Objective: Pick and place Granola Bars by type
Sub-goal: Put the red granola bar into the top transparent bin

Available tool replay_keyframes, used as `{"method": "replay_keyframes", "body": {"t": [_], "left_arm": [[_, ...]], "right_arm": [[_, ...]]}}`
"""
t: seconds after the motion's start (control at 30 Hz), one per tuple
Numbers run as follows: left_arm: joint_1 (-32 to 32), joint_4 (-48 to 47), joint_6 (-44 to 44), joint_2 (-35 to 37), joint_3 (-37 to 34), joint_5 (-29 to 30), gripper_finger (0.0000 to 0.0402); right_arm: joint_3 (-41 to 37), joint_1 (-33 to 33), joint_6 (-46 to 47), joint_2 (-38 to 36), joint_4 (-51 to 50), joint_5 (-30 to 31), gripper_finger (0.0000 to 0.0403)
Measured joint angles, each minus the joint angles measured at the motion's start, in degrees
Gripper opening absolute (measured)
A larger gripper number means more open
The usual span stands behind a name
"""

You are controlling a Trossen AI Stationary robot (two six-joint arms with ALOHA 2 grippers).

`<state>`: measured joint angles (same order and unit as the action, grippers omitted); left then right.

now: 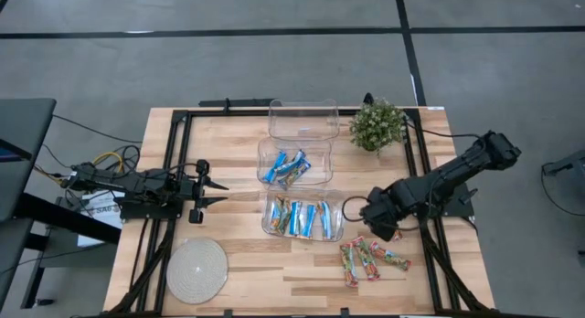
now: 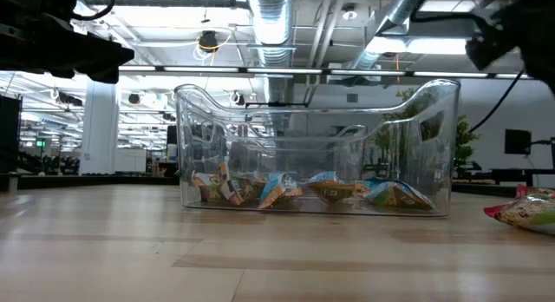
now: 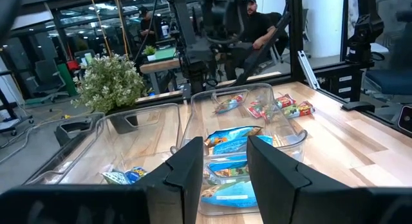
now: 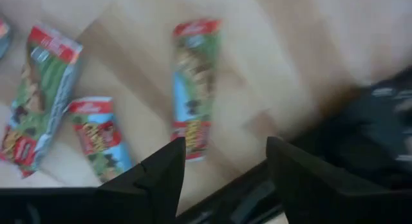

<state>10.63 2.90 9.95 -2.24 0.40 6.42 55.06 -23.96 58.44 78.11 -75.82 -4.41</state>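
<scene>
The right gripper (image 1: 377, 211) has its fingers spread and empty, hanging just beside the nearest clear plastic bin (image 1: 303, 217), over the back end of the loose red-green-orange wrapped granola bars (image 1: 370, 259) on the pale wooden desk (image 1: 247, 263). My read: it sits there because those loose bars are the ones left to sort. From the wrist they look shiny and crinkled, red ends, green middles, lying flat and splayed at odd angles.

That same bin holds tan-and-blue bars in a row; the middle bin (image 1: 294, 162) behind it carries bright blue ones, the far bin (image 1: 303, 120) looks empty.

The left gripper (image 1: 208, 192) waits on the bin's other side, fingers part-spread, holding nothing.
</scene>
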Motion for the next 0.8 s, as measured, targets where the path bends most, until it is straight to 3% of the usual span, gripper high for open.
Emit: {"method": "replay_keyframes", "body": {"t": [0.13, 0.8], "left_arm": [[0.00, -0.02, 0.01, 0.00, -0.02, -0.01, 0.0114], [0.00, -0.02, 0.22, 0.00, -0.02, -0.02, 0.0114]], "right_arm": [[-3.92, -1.80, 1.97, 0.00, 6.92, -3.01, 0.0205], [-17.51, -2.66, 5.03, 0.00, 23.95, -3.10, 0.0207]]}}
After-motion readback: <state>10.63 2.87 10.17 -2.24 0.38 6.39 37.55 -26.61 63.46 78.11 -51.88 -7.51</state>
